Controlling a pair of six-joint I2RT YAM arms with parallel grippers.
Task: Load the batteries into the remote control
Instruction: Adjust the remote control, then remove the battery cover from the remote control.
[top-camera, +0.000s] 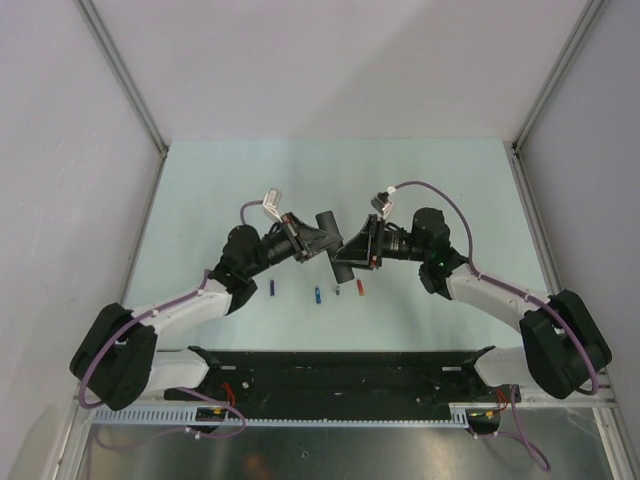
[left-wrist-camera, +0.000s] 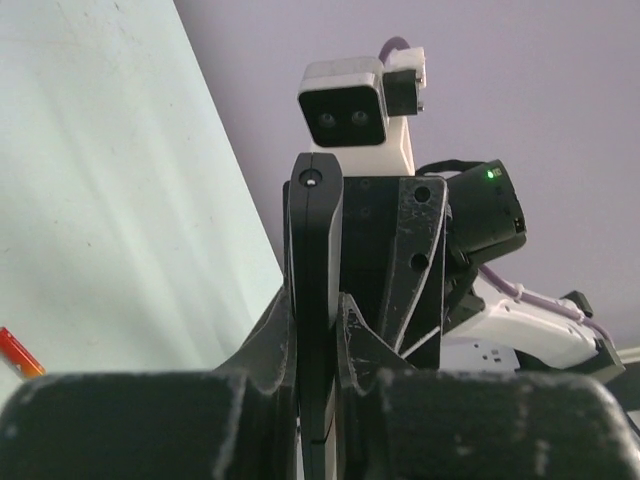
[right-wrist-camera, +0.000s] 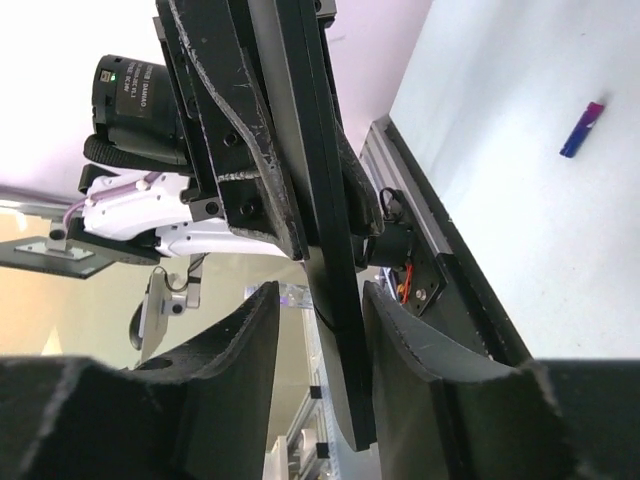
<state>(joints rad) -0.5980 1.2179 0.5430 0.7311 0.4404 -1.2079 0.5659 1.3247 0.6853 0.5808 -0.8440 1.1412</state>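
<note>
Currently the remote control (top-camera: 345, 267) is off the tabletop (top-camera: 210, 180), held flat in the air at the centre of the overhead view, where the two arms meet. The left gripper (left-wrist-camera: 316, 318) has its jaws clamped on the slim bar. The right gripper (right-wrist-camera: 320, 300) has its jaws parted around the same bar, with a sliver of background showing on one side, so it seems to carry none of the weight. Just below in that overhead frame, four cells lie in a short row on the tabletop: the dark blue battery (top-camera: 272, 289), lighter blue battery (top-camera: 318, 295), grey-silver battery (top-camera: 337, 291) and orange-red battery (top-camera: 360, 288), all apart from the remote.

With only one grip on a thin edge, the bar could pivot or slip if the right fingers brush it, then drop among the cells and scatter them. I cannot tell whether the battery cover is off. Both forearms angle inward from the lower corners, wrists turned to face each other
</note>
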